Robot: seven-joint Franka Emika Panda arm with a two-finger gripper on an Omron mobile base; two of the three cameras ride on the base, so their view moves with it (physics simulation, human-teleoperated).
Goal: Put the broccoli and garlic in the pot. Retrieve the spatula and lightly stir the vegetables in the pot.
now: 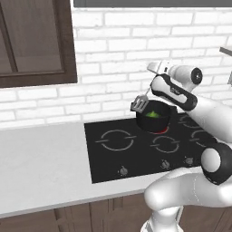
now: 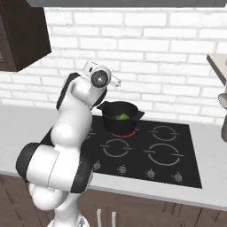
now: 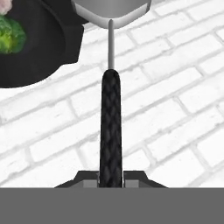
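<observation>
Trouble could come if the spatula (image 1: pixel 141 103) bumps the rim of the pot (image 1: pixel 153 118) on its way in, because the pot is small and could tip or slide off its spot on the stove (image 1: pixel 136 149). The spatula could also push the broccoli (image 1: pixel 153 113) out over the side if it goes in too hard, so the stir needs to be soft. The spatula could slip too, since only its thin black handle is held. The gripper (image 3: pixel 111 180) is squeezed tight on that handle, with the flat slotted head sticking out far ahead of it. The head is just above the pot's rim, on its left side in the left base view, and it is not in the pot yet. The broccoli lies inside the pot. A tiny bit of pink beside the broccoli in the hand view may be the garlic (image 3: pixel 5 6), but it is too small to be sure. The arm (image 1: pixel 190 102) reaches over the stove from the pot's right, bent at the elbow, with the hand held up high by the brick wall (image 1: pixel 118 54) behind the pot.
</observation>
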